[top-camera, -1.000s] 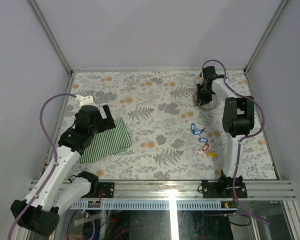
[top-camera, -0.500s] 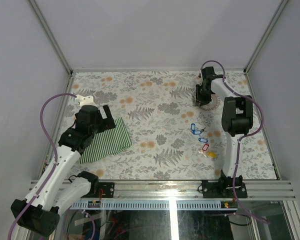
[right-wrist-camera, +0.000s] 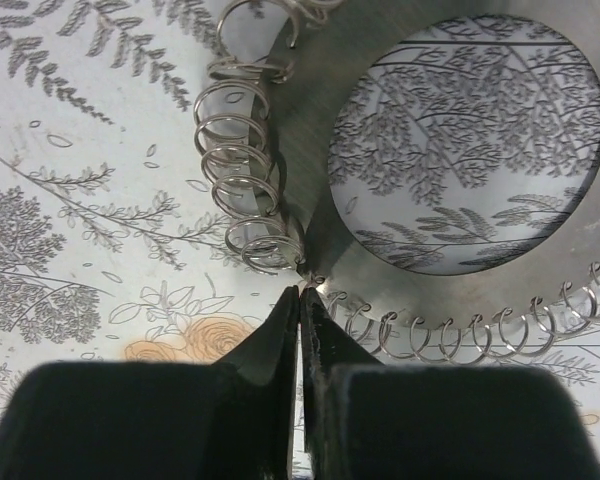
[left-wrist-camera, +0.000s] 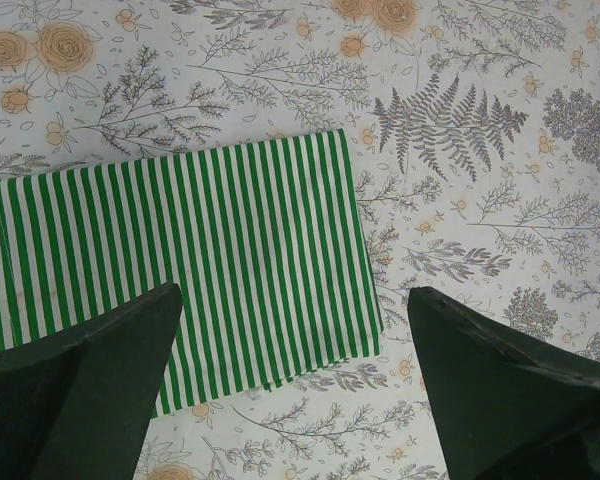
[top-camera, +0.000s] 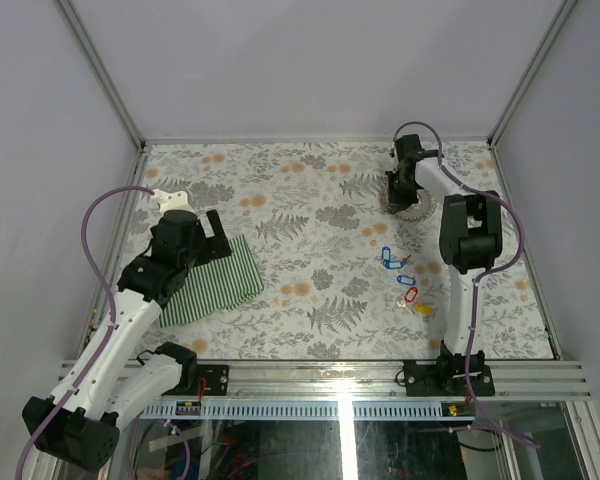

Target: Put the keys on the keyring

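The keyring [top-camera: 414,208] is a silvery band edged with wire coils, lying at the table's far right. In the right wrist view the keyring [right-wrist-camera: 305,140] fills the top, and my right gripper [right-wrist-camera: 301,288] is shut with its tips pinched on the rim where the coils meet. Seen from above, that right gripper [top-camera: 392,196] is at the ring's left edge. The keys lie loose nearer the front: three blue tags [top-camera: 391,258], a red one [top-camera: 411,295] and a yellow one [top-camera: 421,311]. My left gripper [top-camera: 218,238] stands open over the cloth, holding nothing.
A green striped cloth [top-camera: 215,282] lies flat at the left; in the left wrist view the cloth [left-wrist-camera: 180,270] is below my left gripper [left-wrist-camera: 290,385]. A floral sheet covers the table, with grey walls on three sides.
My right gripper has closed at the keyring's rim and shifted slightly left. The left arm, the cloth and the keys have not moved.
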Tool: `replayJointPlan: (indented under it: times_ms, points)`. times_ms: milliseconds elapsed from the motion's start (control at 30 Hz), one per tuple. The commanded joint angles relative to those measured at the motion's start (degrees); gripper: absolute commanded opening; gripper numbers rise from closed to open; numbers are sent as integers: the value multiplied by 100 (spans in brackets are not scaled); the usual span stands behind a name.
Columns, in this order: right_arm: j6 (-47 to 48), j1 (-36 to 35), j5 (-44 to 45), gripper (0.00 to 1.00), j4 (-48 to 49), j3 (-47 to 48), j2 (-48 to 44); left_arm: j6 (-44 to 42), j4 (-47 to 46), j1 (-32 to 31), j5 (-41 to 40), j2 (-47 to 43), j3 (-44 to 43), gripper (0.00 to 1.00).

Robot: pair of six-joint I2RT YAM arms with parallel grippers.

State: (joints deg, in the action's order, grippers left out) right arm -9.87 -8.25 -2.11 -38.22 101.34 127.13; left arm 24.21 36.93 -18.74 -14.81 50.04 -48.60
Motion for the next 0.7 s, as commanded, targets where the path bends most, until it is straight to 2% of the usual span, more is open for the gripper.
replayJointPlan:
  times_ms: [0,233,433,667]
  points:
    - [117,-307,118,0,40,-132,-432,32,-118,-43,17,-12,-9,100]
    - [226,-1088,245,0,271,-649,-998,31,-124,-41,34,-13,-10,100]
    - [257,-2068,123,0,526,-1465,-1598,-5,-177,-43,143,-75,7,100]
    - [-189,-3003,-266,0,497,-2366,-2251,-8,-254,-40,113,-127,67,100]
